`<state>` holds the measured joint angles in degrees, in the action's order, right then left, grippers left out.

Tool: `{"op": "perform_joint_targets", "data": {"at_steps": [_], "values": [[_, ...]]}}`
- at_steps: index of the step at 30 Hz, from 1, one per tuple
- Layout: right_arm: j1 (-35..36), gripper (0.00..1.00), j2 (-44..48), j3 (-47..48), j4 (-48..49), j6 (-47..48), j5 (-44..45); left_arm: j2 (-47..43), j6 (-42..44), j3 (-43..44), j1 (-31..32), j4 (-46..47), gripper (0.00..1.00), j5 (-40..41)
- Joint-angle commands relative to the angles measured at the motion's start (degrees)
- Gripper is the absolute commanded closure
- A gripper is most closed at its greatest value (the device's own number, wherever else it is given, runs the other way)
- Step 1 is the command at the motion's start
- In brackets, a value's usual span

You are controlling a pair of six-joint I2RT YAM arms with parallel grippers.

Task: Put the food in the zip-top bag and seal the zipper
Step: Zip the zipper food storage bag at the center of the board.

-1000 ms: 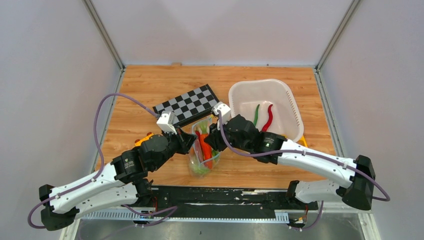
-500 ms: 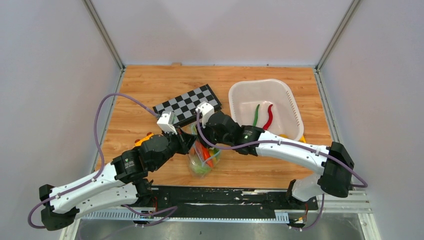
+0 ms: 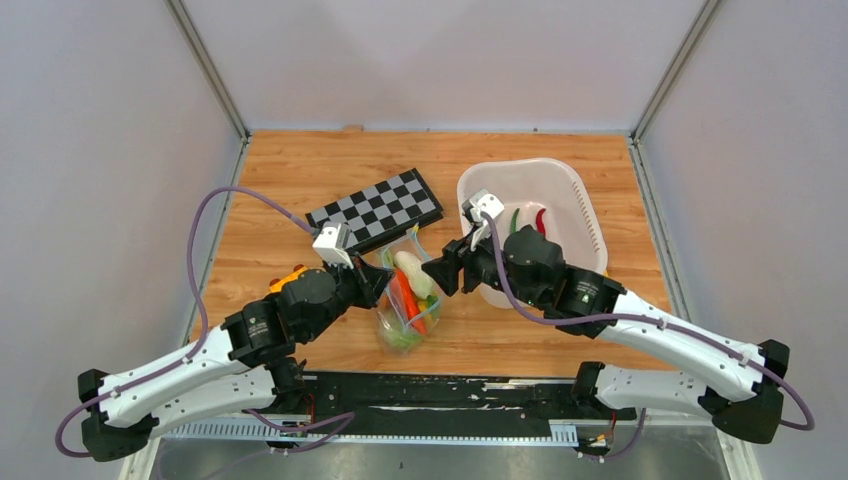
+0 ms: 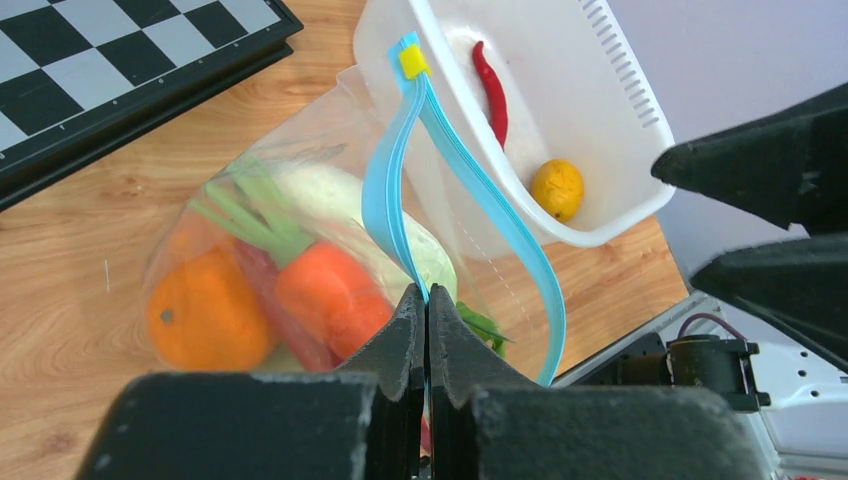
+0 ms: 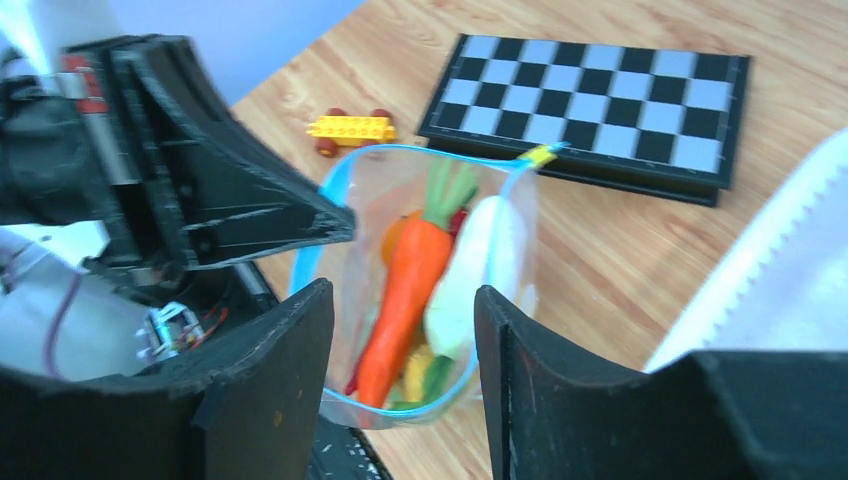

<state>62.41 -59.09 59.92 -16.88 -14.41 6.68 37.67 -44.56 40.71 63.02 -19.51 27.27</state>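
Left pincer (image 4: 427,300): clamping teal-blue zipper strip (image 4: 378,195) of clear plastic bag (image 4: 190,215). Right pincer (image 5: 403,298): gaping, empty, hovering over bagged orange toy carrot (image 5: 410,270).

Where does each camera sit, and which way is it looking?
Top external: above and behind the robot, looking down at the wooden table; shows the left arm and right arm, bases at the bottom.
Left wrist: on the left arm, facing along the left jaws, shut on the zipper of the zip-top bag, white basket beyond.
Right wrist: on the right arm, facing past the open right jaws into the bag, chessboard beyond.
Shared: both wrist views show the carrot and white radish inside the bag.
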Motion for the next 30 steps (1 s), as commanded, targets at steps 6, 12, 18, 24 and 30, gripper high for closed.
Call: {"op": "perform_joint_targets", "data": {"at_steps": [6, 12, 18, 24, 30], "values": [[-2.13, 0.43, -3.87, -2.59, -3.55, -3.24, 5.76, 0.98, 0.08, 0.60, 0.18, 2.23, 1.00, -0.41], [-3.29, 0.47, -9.21, -0.76, -2.73, -3.27, 2.69, 0.99, 0.64, 0.97, 0.17, 1.93, 1.00, -1.78], [-4.39, 0.91, -10.26, 0.08, -0.86, -3.28, 1.00, 1.26, 1.95, 1.83, 0.24, 0.75, 1.00, -3.54], [-4.54, 1.00, -6.42, -2.92, 5.18, -9.44, 0.35, 4.17, 6.60, 4.90, 0.24, -0.03, 0.81, -9.30], [-4.92, 1.00, -4.63, -5.15, 8.94, -16.15, 2.57, 10.76, 11.44, 10.01, 0.22, -0.08, 0.41, -19.86]]}}
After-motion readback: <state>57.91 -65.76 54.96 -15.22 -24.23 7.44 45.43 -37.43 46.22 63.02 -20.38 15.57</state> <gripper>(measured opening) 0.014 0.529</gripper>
